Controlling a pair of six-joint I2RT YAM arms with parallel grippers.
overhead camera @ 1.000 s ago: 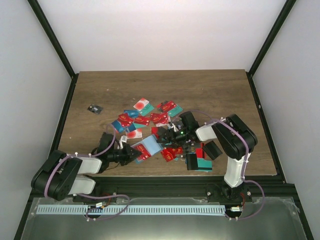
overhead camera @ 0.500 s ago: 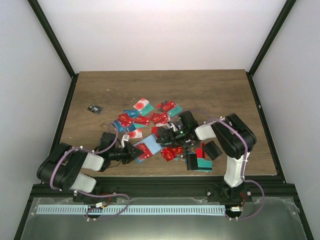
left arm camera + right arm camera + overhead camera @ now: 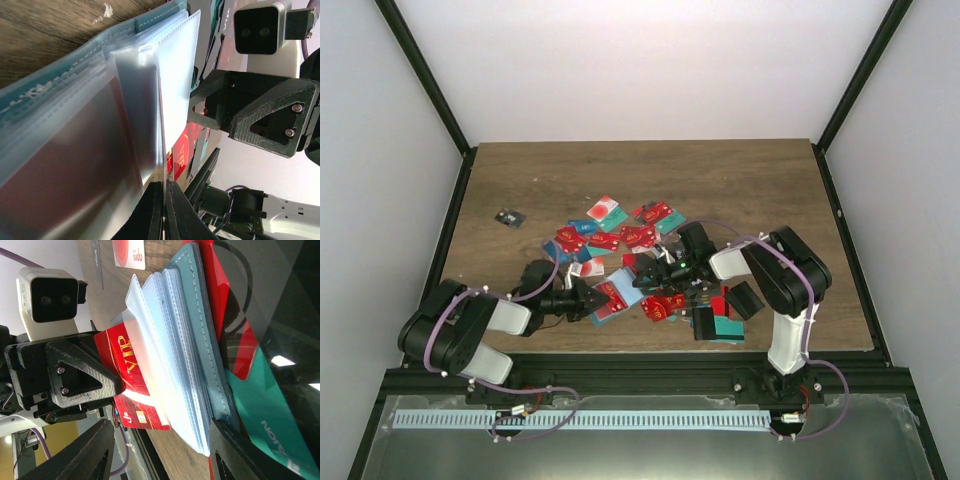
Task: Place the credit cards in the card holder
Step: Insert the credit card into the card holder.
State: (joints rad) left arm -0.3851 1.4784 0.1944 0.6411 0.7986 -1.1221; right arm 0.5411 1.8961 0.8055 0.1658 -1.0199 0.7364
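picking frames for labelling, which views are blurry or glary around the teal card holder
Left wrist: the teal-blue bifold card holder sits too close, its clear sleeves soft and washed out by glare; right wrist: its stitching and the red VIP credit card are sharp, one white hotspot on the sleeves; top external: evenly lit, sharp, cards tiny.
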